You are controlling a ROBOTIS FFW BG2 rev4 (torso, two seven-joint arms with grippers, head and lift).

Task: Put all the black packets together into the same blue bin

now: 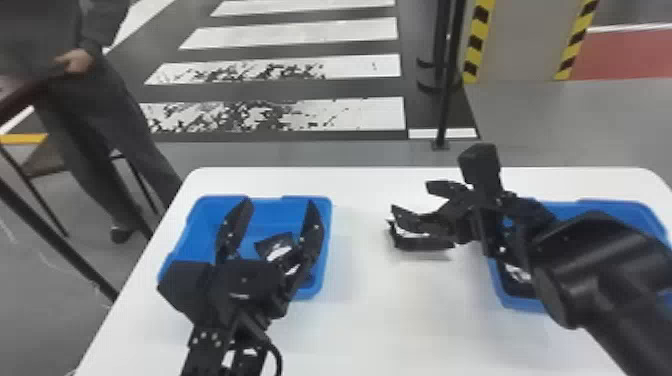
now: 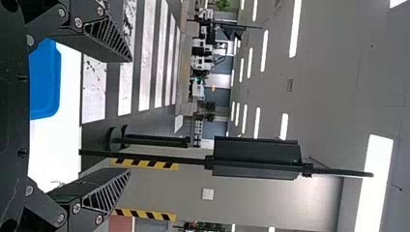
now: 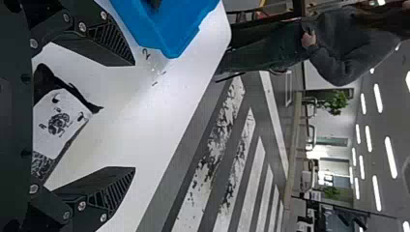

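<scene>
The black packet (image 1: 425, 243) lies just on the near side of the unclenched, empty right gripper (image 1: 414, 201), closer than the left gripper (image 1: 279, 201), also spread wide

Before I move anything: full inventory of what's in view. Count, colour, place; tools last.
table: 1, white, in front of robot
left bin: 1, blue, left on table
right bin: 1, blue, right on table
middle packet: 1, black and white, on table between bins
left packet: at least 1, black and white, in left bin, partly hidden
right packet: at least 1, black and white, in right bin, partly hidden
stripes: several, white, floor beyond table
post: 1, black, beyond table
hazard strips: 2, yellow and black, beyond table
lights: several, white, ceiling
left tool: 1, black, open over left bin
right tool: 1, black, open at middle packet
</scene>
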